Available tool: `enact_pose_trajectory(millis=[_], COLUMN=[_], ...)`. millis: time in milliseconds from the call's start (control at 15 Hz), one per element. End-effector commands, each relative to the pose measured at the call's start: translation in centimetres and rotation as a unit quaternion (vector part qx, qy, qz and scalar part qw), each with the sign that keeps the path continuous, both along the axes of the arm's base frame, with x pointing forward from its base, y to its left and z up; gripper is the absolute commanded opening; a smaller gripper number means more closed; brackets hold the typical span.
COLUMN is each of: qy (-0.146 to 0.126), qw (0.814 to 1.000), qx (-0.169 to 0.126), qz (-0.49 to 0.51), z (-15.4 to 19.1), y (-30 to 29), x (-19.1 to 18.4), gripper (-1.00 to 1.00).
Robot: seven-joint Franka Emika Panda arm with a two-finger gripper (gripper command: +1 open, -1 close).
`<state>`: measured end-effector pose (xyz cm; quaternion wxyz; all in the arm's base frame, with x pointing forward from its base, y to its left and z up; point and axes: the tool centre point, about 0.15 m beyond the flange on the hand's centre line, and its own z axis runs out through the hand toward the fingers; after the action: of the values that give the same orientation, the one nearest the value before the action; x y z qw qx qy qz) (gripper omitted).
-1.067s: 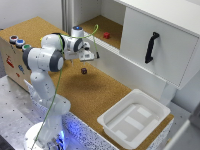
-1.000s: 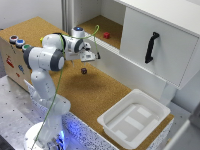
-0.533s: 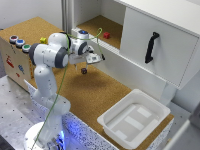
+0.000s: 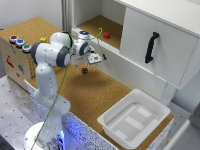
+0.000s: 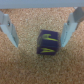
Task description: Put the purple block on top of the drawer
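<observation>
I am keeping the white robot arm (image 4: 52, 57) bent forward over the brown cork table top (image 4: 100, 95), so that its gripper (image 4: 84, 69) is hanging directly above the small dark purple cube (image 5: 49, 42). In the wrist view the two grey fingers (image 5: 11, 30) are standing wide apart, one on each side of the cube, and neither one is touching it. The cube is lying on the cork between them, a little nearer to one finger than to the other. I am judging that this is the approach before the grasp: the jaws are open so that the cube can pass between them when the hand is going lower.

In the exterior view the cube is in plain sight just below the gripper, and I am trusting the wrist view for its place. It is resting in front of the white cabinet with the black handle (image 4: 150, 47), not yet on top of the drawer where it must go. A small red block (image 4: 106, 35) is sitting inside the open compartment; I am leaving it alone. The white plastic tray (image 4: 132, 120) is standing well apart, toward the exterior view's right, and is not in my way.
</observation>
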<state>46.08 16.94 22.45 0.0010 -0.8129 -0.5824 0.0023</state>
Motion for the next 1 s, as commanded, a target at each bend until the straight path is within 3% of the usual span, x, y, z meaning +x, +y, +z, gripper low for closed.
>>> enact_pose_trajectory(millis=[0, 400, 467, 667, 933], qy=[0.018, 0.007, -0.006, -0.018, -0.049], qw=[1.0, 1.0, 1.0, 0.999, 0.998], qx=[-0.017, -0.014, -0.022, -0.013, -0.016], qz=[-0.005, -0.013, -0.015, -0.046, -0.02], z=[-2.6, -1.3, -0.2, 4.5, 11.9], y=[0.8, 0.9, 0.6, -0.2, 2.3], x=[2.5, 2.6, 2.5, 2.2, 0.6], gripper=[-1.0, -1.0, -1.0, -1.0, -1.0])
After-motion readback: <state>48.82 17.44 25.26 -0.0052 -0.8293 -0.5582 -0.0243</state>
